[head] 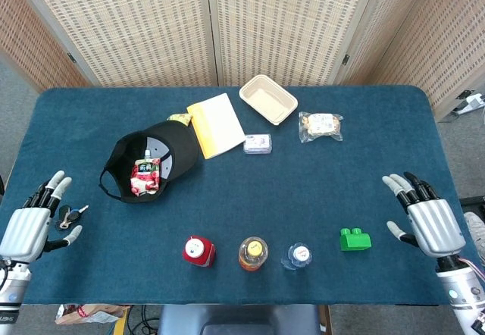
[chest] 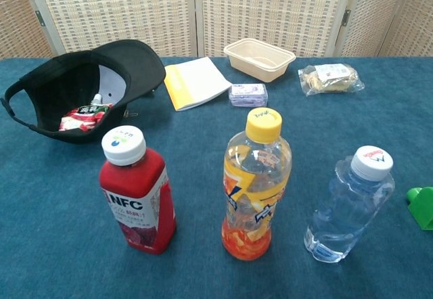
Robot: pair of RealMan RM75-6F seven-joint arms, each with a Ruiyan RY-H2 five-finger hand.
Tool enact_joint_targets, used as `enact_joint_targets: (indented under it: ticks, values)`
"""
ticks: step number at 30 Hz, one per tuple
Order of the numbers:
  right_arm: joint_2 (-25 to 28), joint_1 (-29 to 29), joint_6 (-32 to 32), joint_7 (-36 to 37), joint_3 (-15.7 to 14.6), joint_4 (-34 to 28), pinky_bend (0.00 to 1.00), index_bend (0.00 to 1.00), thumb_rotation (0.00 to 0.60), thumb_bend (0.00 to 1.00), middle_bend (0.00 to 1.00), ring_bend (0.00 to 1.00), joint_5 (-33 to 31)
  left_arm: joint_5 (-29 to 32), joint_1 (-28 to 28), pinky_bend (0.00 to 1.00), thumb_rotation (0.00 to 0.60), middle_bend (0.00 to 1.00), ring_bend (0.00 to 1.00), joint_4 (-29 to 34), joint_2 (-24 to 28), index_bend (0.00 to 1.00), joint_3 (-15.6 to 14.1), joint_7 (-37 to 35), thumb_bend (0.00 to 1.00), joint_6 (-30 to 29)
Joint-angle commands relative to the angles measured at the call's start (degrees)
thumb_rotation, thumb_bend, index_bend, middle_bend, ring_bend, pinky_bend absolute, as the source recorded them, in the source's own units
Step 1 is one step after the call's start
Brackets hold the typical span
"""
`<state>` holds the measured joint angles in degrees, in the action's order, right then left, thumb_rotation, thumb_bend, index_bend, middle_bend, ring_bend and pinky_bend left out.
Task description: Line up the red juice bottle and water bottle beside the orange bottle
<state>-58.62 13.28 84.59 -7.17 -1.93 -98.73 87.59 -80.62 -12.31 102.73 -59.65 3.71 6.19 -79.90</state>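
Bottles: one red juice bottle (chest: 137,199), one orange bottle (chest: 256,185), one water bottle (chest: 348,204)

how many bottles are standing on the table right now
3, in a row near the front edge: the red juice bottle on the left, the orange bottle in the middle, the water bottle on the right. No others show in either view.
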Motion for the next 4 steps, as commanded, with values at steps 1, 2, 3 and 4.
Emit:
enact_joint_targets:
  ticks: [1,2,3,4]
  values:
    - [-0.4,-2.5,1.9,-1.4,-0.8,0.9,0.20,0.14,0.600,0.26,0.15,0.07,0.7,-0.6,0.8,0.15,0.600,0.00,0.02,0.3,-1.3,0.01,-0.3,1.4,0.22,-1.5]
    - [-0.6,-3.0,2.3,-1.5,-0.9,0.9,0.20,0.14,0.600,0.26,0.15,0.07,1.0,-0.8,1.1,0.15,0.600,0.00,0.02,0.4,-1.7,0.01,-0.4,1.8,0.22,-2.0]
    - [-0.9,-3.4,2.6,-1.4,-1.0,0.9,0.20,0.14,0.600,0.26,0.15,0.07,1.3,-1.0,1.3,0.15,0.600,0.00,0.02,0.5,-1.9,0.01,-0.5,2.1,0.22,-2.4]
    - [-1.1,-3.8,3.0,-1.2,-1.0,0.9,0.20,0.14,0.600,0.26,0.15,0.07,1.4,-1.3,1.5,0.15,0.600,0.00,0.02,0.6,-2.1,0.01,-0.6,2.5,0.22,-2.8]
